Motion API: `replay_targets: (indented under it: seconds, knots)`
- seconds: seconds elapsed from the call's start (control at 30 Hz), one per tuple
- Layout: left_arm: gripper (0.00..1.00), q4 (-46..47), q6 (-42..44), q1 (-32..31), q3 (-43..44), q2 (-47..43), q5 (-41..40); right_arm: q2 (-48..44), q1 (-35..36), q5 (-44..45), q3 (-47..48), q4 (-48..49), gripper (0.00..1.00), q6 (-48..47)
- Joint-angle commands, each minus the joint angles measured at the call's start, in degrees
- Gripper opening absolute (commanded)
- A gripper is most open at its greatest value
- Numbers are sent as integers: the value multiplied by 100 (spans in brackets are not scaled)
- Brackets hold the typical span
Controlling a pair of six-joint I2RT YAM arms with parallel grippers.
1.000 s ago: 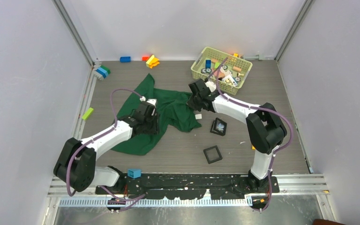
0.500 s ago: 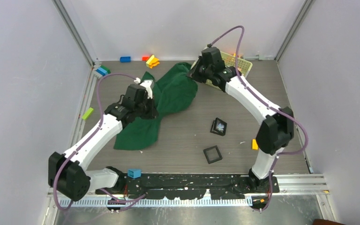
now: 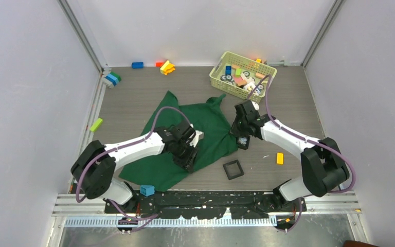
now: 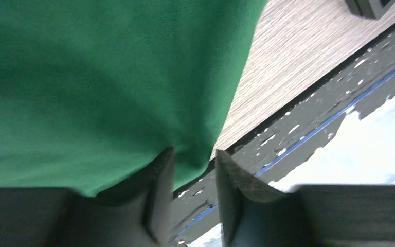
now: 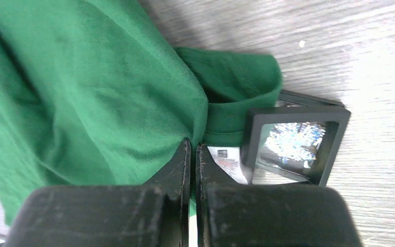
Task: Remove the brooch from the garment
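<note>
Overhead: dark green garment (image 3: 211, 128) spread limp across the middle of a grey table (image 3: 288, 103), both arms reaching onto it. Low at the cloth's right edge, the right gripper (image 3: 240, 133); in its wrist view, fingers (image 5: 171, 175) pressed almost together on the hem, so clamped on the garment. Over the near middle of the cloth, the left gripper (image 3: 190, 150); in its wrist view, fingers (image 4: 157, 206) a little apart with a fold reaching in between the tips, and cannot be told whether pinching or merely touching. As for the brooch (image 5: 294, 140), tiny, whitish and spiky: not on the cloth at all, but sits inside a black square tray (image 5: 298, 114) just beside the right fingertips, with the hem and a white label (image 5: 227, 160) touching the tray's left side. Probably very light, fragile at the spikes and easily snagged by fabric; best left alone or moved by the tray's stiff rim. Cloth soft and floppy, likely to sag and drag whatever touches it, so best held at the hem and lifted clear of the tray. Differs from half a second ago: then held high toward the far side by both arms, bunched and hanging, tray standing free; now lowered, flattened, drawn nearer and lapping against the tray.
</note>
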Motion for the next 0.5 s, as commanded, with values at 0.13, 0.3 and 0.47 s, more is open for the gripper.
replay_targets:
  seconds: [0.13, 0.3, 0.47]
  knots:
    - [68, -469, 106, 728, 1111, -572, -733, -235, -55, 331, -105, 158, 2, -687]
    - [88, -394, 183, 1646, 1708, -558, -1465, -324, -60, 256, 465, -30, 48, -1019]
    - [91, 117, 163, 2528, 1928, 63, -2054, -120, -73, 591, 1119, -57, 66, -1254]
